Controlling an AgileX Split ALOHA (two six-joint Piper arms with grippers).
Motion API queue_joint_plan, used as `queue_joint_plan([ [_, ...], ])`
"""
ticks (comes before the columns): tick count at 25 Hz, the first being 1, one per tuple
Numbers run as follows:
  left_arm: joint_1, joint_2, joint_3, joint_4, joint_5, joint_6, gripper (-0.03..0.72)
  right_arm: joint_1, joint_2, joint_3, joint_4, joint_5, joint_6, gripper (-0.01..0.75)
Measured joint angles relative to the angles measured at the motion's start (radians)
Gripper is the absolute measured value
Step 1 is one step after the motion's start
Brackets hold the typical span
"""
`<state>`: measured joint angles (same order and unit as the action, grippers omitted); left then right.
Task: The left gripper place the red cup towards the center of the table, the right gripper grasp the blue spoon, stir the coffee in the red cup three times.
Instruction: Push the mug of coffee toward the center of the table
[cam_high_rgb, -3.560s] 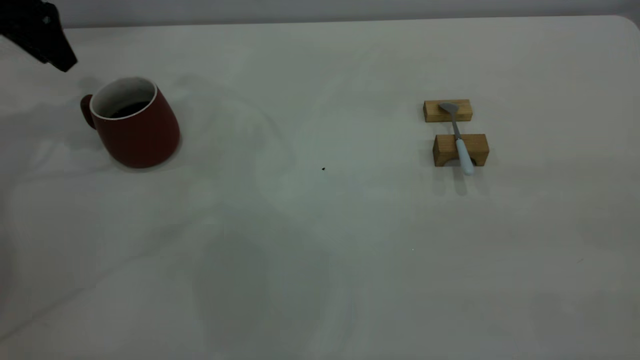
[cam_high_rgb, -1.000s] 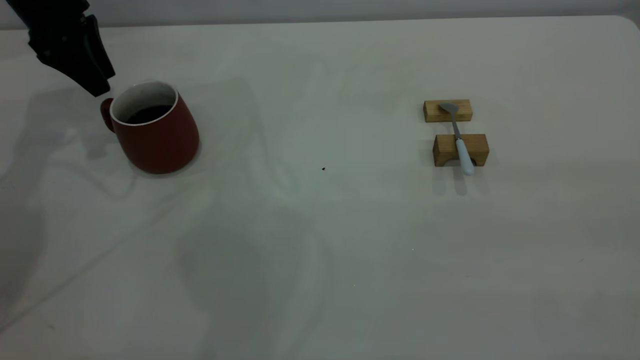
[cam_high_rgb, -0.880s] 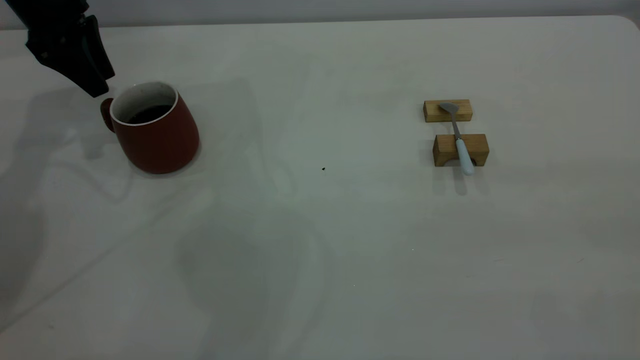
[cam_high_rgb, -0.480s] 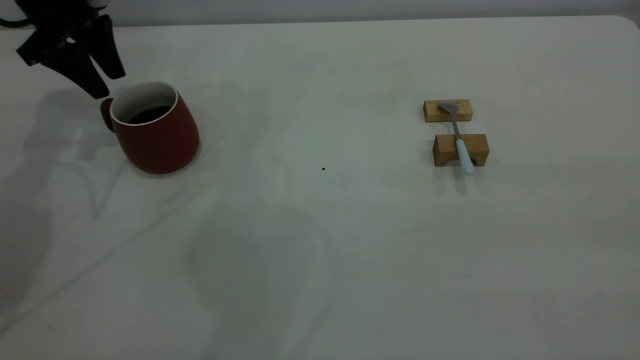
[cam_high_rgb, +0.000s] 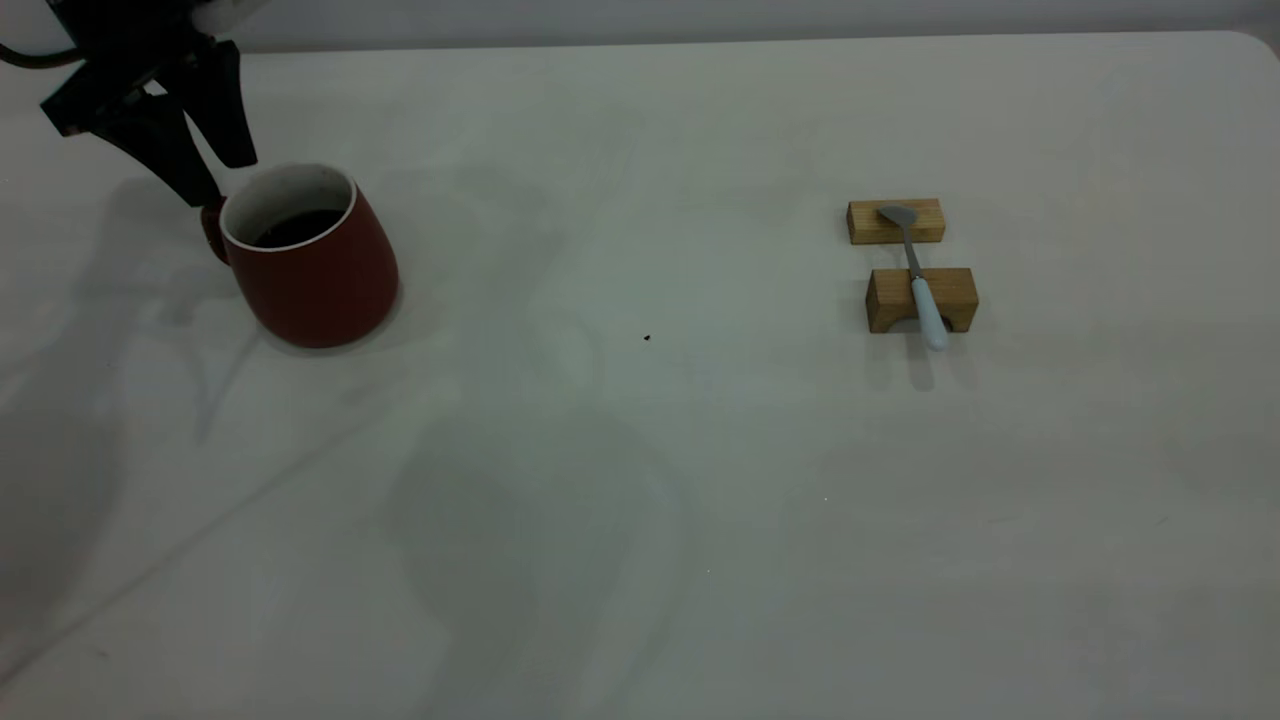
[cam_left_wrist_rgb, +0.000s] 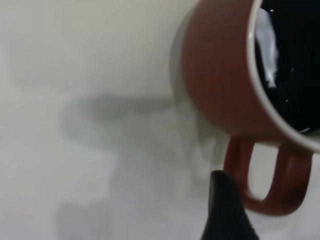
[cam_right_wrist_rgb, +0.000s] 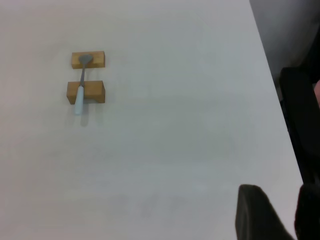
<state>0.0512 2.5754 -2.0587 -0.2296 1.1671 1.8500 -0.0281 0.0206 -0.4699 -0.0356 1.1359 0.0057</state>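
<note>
The red cup (cam_high_rgb: 318, 272) stands on the table (cam_high_rgb: 640, 480) at the left, with dark coffee (cam_high_rgb: 296, 226) inside and its handle (cam_high_rgb: 211, 228) turned to the far left. My left gripper (cam_high_rgb: 222, 178) hangs open just above that handle, one finger on each side and not gripping it. In the left wrist view the red cup (cam_left_wrist_rgb: 220, 75) and its handle (cam_left_wrist_rgb: 265, 180) fill the right side of the frame, with one black finger (cam_left_wrist_rgb: 227, 210) beside the loop. The blue spoon (cam_high_rgb: 924, 290) lies across two wooden blocks at the right. My right gripper (cam_right_wrist_rgb: 285, 215) is open, far from the blue spoon (cam_right_wrist_rgb: 80, 92).
The spoon's bowl rests on the far wooden block (cam_high_rgb: 895, 222) and its handle on the near arched block (cam_high_rgb: 920, 298). A tiny dark speck (cam_high_rgb: 647, 338) lies mid-table. In the right wrist view the table edge (cam_right_wrist_rgb: 272, 85) runs close beside my right gripper.
The cup was shifted to the right from its earlier spot and has stood still for the last second. My left gripper was open before and still is.
</note>
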Motion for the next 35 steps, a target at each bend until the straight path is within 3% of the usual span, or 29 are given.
queue_joint_plan([
  [17, -0.049, 0.039, 0.028, 0.019, 0.000, -0.052, 0.521, 0.000, 0.000, 0.000, 0.000, 0.000, 0.000, 0.237],
  [25, -0.103, 0.050, 0.028, 0.018, 0.000, -0.366, 0.522, 0.000, 0.000, 0.000, 0.000, 0.000, 0.000, 0.237],
  [35, -0.226, 0.050, 0.028, -0.100, 0.000, -0.390, 0.521, 0.000, 0.000, 0.000, 0.000, 0.000, 0.000, 0.237],
])
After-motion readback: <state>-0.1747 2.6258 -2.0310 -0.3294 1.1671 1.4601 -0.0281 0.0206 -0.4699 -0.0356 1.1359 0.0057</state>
